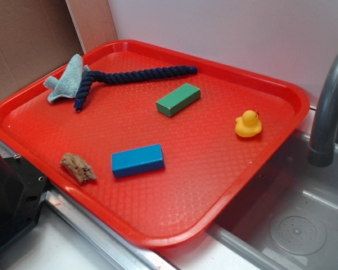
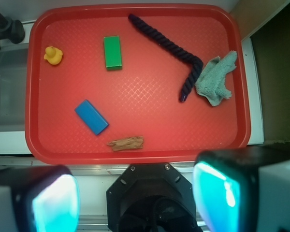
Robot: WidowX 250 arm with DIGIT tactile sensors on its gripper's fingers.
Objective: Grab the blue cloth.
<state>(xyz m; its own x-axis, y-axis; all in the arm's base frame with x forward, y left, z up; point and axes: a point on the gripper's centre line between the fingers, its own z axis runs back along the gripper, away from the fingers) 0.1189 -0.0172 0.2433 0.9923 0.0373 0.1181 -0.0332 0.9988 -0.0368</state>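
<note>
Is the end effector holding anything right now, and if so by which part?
Nothing is held. The end effector is open, and the blue cloth lies untouched on the tray.

Your exterior view looked down at a slant across the red tray point(image 1: 158, 239) from one corner, fairly near, with a grey faucet point(image 1: 329, 107) at its right edge. Your wrist view looked straight down from high above the near rim, gripper point(image 2: 135, 195) fingers blurred at its bottom. Both views shared the whole tray point(image 2: 135, 154) and the faucet point(image 2: 5, 29)
</note>
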